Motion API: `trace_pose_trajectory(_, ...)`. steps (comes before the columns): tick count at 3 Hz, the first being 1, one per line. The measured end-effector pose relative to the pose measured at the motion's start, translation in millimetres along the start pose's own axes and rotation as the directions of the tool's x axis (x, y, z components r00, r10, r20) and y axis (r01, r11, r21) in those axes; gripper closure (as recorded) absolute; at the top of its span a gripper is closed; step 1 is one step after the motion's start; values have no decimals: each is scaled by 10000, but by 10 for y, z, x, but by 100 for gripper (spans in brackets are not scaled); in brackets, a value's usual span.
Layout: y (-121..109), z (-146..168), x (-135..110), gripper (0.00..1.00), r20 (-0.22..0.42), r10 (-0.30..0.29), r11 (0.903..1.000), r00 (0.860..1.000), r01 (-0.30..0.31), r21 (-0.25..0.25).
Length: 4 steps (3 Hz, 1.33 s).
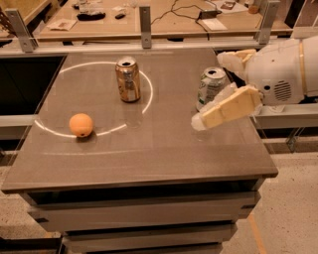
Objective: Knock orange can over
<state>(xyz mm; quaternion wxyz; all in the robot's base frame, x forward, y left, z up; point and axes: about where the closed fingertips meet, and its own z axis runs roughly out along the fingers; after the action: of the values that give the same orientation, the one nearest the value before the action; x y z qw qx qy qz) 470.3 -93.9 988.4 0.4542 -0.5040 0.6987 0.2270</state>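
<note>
End effector [208, 91], spread, empty, hovers by right table [149, 154] edge, far from orange can [128, 79].

This looks like a robotics lab or workshop. The gripper [207, 90], fingers spread, hangs over the right side of a gray test table [149, 163], with a white ring [89, 64] reflected on the top to the gripper's left. Behind the gripper runs a wooden workbench [99, 27] strewn with cables [174, 15] and papers [214, 23] (metal posts [144, 25] stand along its edge). Below the table lies a speckled floor [293, 213].
</note>
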Motion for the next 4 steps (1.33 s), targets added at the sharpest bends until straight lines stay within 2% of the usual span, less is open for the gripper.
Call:
trace_pose_trajectory(1,-20,348,-78,0,-165,-580,9973,9982,587,435)
trace_pose_trajectory(2,-20,348,-78,0,-165,-580,9973,9982,587,435)
trace_pose_trajectory(3,-120,492,119,0,-171,-278,9990,9995,284,345)
trace_pose_trajectory(4,-305,661,310,0,16,-160,9997,9999,160,-162)
